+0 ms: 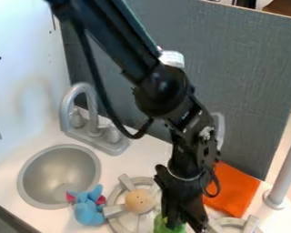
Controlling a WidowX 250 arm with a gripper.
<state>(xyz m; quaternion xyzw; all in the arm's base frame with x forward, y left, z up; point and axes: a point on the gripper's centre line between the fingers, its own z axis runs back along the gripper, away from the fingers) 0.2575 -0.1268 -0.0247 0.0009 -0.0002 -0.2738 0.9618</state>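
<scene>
The green thing (pixel 168 225) lies just right of the left burner (pixel 127 182), right at the gripper (pixel 183 224). The reach seems done; any grasp or lift is unconfirmed, and I cannot tell how wide the gripper stands. A tan round thing (pixel 139 201) sits on that burner; left of it are a blue toy (pixel 89 208) and, beyond, the sink (pixel 58 173). The green thing's lower part is cut off, its shape unclear.

White counter (pixel 140 160), blue toy (pixel 88 212) beside round sink (pixel 55 172), grey faucet (pixel 104 140), orange cloth (pixel 238 187), grey burner rings (pixel 114 200)
</scene>
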